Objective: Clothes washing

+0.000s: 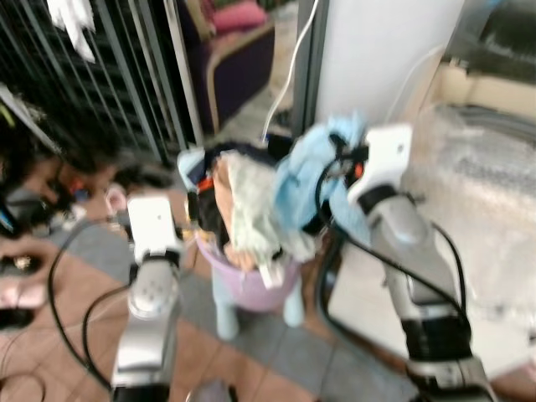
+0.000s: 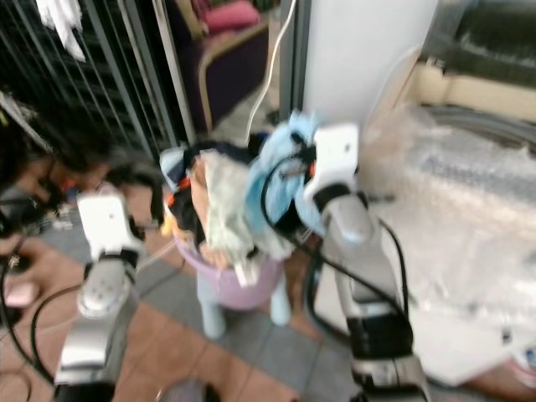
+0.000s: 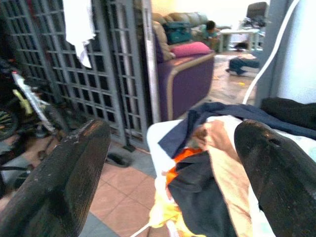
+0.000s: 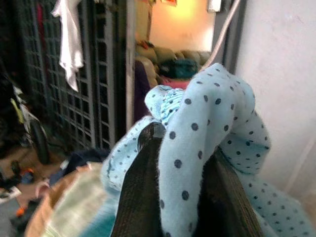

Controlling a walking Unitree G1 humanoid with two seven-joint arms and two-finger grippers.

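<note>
Centrally in the head views, a light-blue dotted garment (image 4: 207, 133) is pinched by the closed right gripper (image 4: 182, 197) above the heaped purple laundry basket (image 1: 251, 289), presumably for lifting out. At lower left, the left gripper (image 3: 173, 163) is held wide apart, grasping nothing, beside the pile.

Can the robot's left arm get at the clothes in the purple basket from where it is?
Probably yes. The left gripper sits open right beside the purple basket, its fingers pointing at the piled clothes, with nothing between them.
</note>
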